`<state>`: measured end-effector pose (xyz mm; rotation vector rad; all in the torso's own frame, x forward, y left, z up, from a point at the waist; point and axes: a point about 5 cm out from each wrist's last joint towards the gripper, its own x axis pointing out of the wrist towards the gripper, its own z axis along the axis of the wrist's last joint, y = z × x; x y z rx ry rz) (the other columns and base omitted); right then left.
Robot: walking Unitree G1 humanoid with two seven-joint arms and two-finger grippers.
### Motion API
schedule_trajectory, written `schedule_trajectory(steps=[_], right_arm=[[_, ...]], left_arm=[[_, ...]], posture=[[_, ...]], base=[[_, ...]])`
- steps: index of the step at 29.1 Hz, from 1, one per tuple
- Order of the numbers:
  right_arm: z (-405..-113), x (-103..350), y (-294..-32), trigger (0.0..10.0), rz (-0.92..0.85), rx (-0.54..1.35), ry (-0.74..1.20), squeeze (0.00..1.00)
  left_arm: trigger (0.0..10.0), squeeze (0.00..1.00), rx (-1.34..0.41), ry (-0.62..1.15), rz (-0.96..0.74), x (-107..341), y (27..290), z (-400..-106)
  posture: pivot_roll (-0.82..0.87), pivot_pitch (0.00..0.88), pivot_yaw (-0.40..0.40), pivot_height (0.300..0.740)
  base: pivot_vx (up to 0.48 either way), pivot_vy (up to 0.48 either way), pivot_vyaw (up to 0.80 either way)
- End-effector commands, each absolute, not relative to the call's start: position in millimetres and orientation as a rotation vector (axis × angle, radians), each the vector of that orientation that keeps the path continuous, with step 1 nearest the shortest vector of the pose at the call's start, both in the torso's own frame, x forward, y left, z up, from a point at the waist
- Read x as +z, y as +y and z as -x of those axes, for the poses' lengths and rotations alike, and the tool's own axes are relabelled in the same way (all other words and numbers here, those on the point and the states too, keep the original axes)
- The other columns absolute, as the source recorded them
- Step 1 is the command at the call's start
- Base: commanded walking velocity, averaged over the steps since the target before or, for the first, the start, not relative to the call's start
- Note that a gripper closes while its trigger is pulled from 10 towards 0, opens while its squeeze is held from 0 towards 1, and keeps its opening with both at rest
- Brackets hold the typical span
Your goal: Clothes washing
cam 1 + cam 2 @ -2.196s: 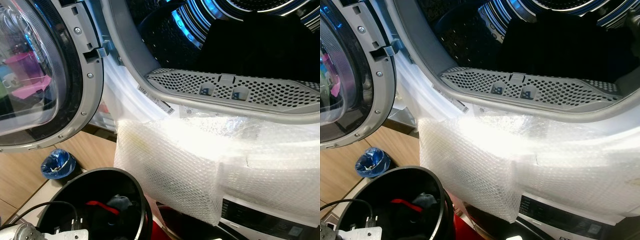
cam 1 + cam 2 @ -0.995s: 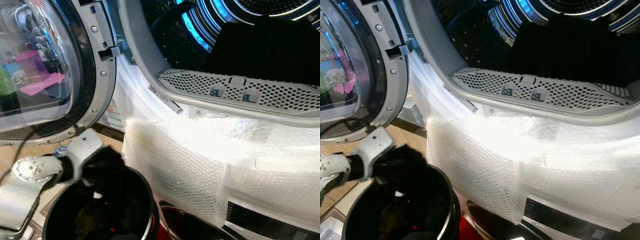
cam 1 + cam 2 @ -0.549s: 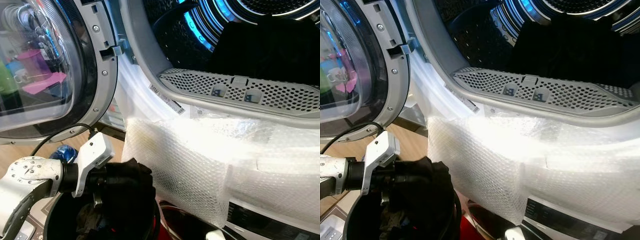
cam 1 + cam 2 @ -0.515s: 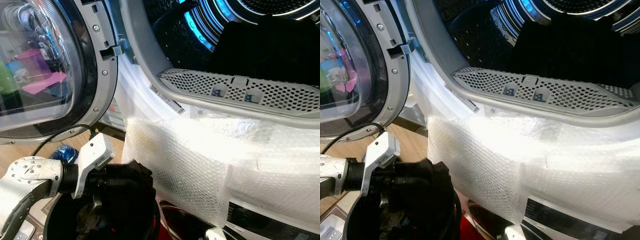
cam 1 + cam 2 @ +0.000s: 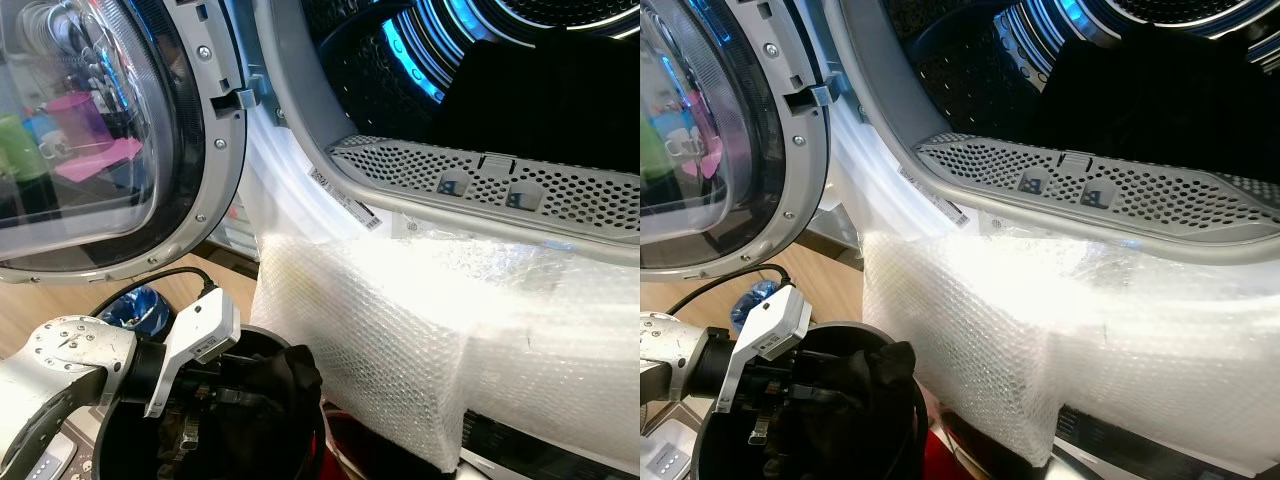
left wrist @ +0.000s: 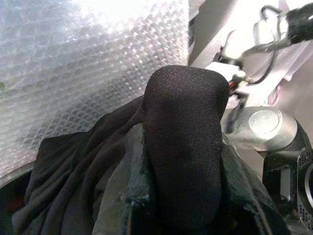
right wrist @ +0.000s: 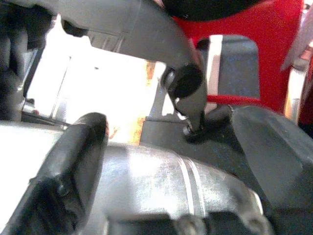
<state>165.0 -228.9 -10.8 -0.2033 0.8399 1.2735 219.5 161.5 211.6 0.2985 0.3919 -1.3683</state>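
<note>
My left gripper (image 5: 238, 396) reaches into the black bucket (image 5: 252, 332) at the lower left and is shut on a black garment (image 5: 285, 385). The garment is bunched against the bucket's right rim. In the left wrist view the black garment (image 6: 183, 147) is pinched between the fingers, which show on both sides of it. The washing machine's drum (image 5: 500, 70) stands open above, blue-lit, with dark clothing (image 5: 1160, 90) inside. My right gripper (image 7: 171, 161) hangs low and idle, its fingers (image 7: 73, 161) apart with nothing held between them.
The round glass door (image 5: 100, 140) is swung open to the left. Bubble wrap (image 5: 400, 340) covers the machine's front below the perforated grey lint filter (image 5: 500, 185). A blue-lined bin (image 5: 140, 305) stands on the wooden floor behind the bucket. A red object (image 5: 930, 460) lies to the right of the bucket.
The left arm came up into the bucket and took hold of the black garment. In the last half second it shifted slightly right with it. The view drifted a little.
</note>
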Motion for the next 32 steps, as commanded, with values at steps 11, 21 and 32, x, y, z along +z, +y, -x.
schedule_trajectory(steps=[11, 21, 32], right_arm=[[-189.9, 118.7, -173.7, 10.0, 0.115, 1.524, 0.246, 1.0], [-198.2, 135.8, -132.0, 10.0, 0.094, 1.403, 0.121, 1.0], [-195.9, 127.9, -98.1, 10.0, 0.021, 1.345, 0.123, 1.0]], left_arm=[[0.0, 0.0, -1.398, 0.39, -0.32, 214.1, 162.8, -222.6], [0.0, 0.0, -1.468, 0.364, -0.302, 210.1, 147.6, -226.0], [0.0, 0.0, -1.495, 0.302, -0.293, 213.7, 132.2, -231.4]], posture=[[-0.04, 0.05, 0.202, 0.74], [-0.06, 0.047, 0.206, 0.74], [-0.06, 0.061, 0.203, 0.74]], base=[[0.0, 0.0, 0.0], [0.0, 0.0, 0.0], [0.0, 0.0, 0.0]])
